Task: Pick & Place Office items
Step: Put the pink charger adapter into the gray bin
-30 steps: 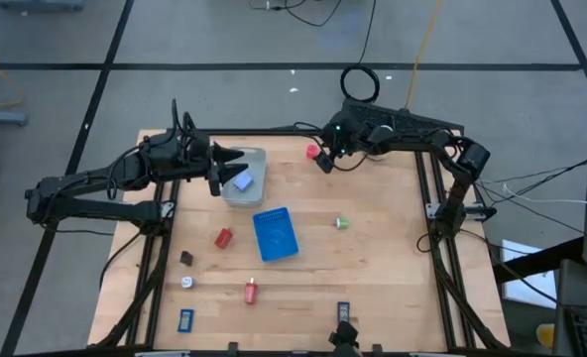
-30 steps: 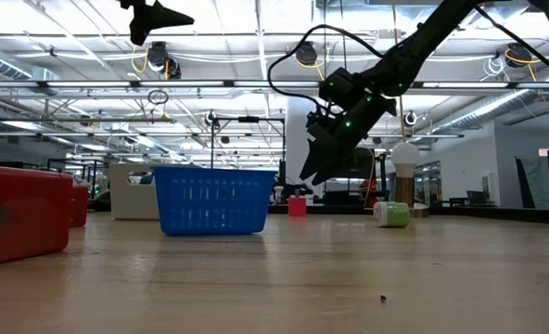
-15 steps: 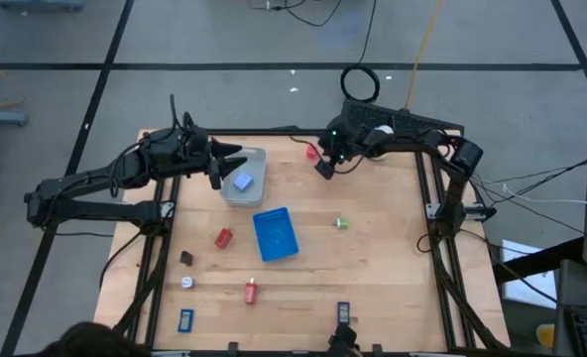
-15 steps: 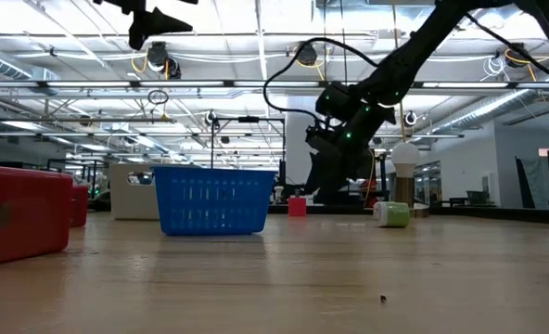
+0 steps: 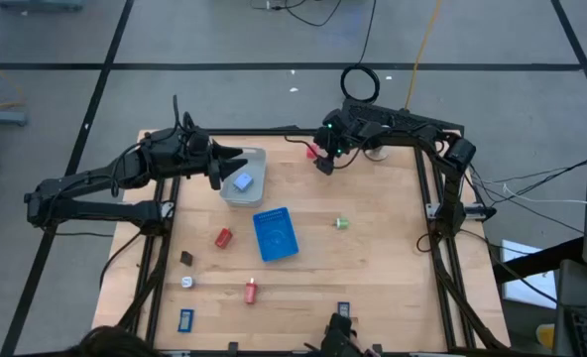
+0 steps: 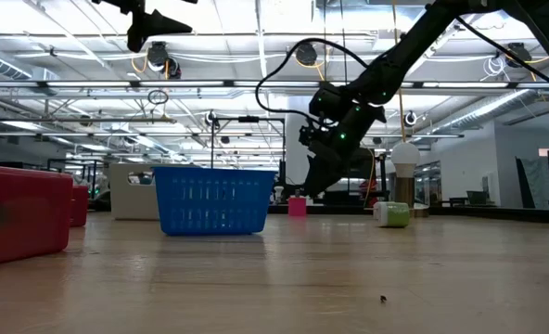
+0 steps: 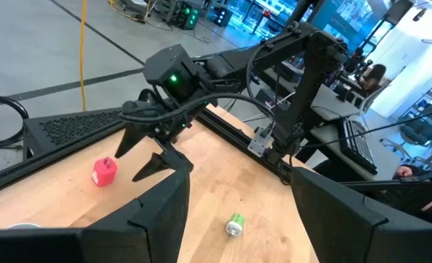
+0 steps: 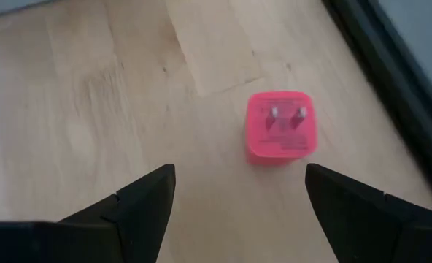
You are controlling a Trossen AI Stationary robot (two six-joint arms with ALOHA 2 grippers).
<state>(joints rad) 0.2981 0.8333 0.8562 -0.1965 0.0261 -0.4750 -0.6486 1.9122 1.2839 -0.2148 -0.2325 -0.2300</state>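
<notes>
A small red plug-shaped piece point(image 8: 280, 124) lies flat on the wood near the table's far edge point(image 5: 313, 152). My right gripper point(image 8: 239, 169) is open and hovers just short of it point(image 5: 323, 163), low over the table point(image 6: 316, 181). My left gripper point(image 5: 231, 169) is open, high above the grey tray's left side point(image 6: 159, 20). A pale blue piece point(image 5: 242, 181) lies in the grey tray point(image 5: 254, 159). Other office items lie on the table: green point(image 5: 341, 223), red point(image 5: 223, 237), brown point(image 5: 186, 257), white point(image 5: 186, 282), a second red point(image 5: 251, 291) and two dark blue point(image 5: 185, 319).
A blue basket point(image 5: 275, 234) stands mid-table, between the tray and the green piece. A white knob on a round base point(image 5: 377, 151) sits at the far edge behind my right arm. A person's head point(image 5: 100, 342) shows at the near edge. Bare wood lies right of the green piece.
My right arm's wrist has turned and dipped a little, bringing its open gripper closer over the red piece. The left arm has kept still. No item has moved.
</notes>
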